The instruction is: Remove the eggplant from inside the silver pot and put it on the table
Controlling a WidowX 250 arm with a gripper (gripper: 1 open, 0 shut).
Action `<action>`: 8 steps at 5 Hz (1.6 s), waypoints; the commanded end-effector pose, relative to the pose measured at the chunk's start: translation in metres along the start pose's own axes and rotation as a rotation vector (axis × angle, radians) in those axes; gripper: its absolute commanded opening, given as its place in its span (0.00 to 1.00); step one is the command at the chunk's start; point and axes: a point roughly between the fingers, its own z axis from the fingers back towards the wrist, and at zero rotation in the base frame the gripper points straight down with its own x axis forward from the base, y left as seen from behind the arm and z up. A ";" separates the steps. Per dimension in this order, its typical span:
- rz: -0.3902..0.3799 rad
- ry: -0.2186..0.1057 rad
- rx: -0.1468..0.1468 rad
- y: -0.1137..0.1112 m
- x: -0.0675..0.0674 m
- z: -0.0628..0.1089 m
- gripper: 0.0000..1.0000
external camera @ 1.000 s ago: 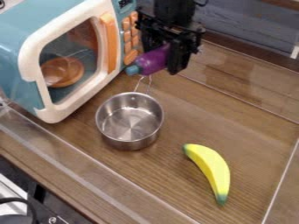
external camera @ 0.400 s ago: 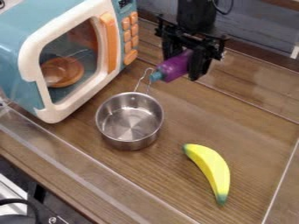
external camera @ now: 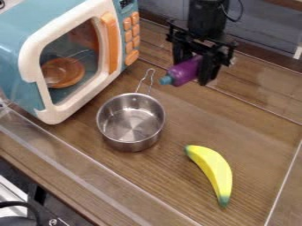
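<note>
Claw (external camera: 195,71) pointing down, clamped on the purple eggplant (external camera: 182,73), held above the table (external camera: 253,106). Silver pot (external camera: 130,121) below and left of the claw, empty. 1 banana (external camera: 213,172) lying farther below, nearer the camera.

No text, label, brand, number or sign can be read anywhere in this view. The toy microwave (external camera: 65,55) has an orange control strip beside its door, but its buttons are only blurred shapes, with no legible marking.
</note>
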 end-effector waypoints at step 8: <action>0.066 -0.010 -0.023 -0.014 0.018 -0.007 0.00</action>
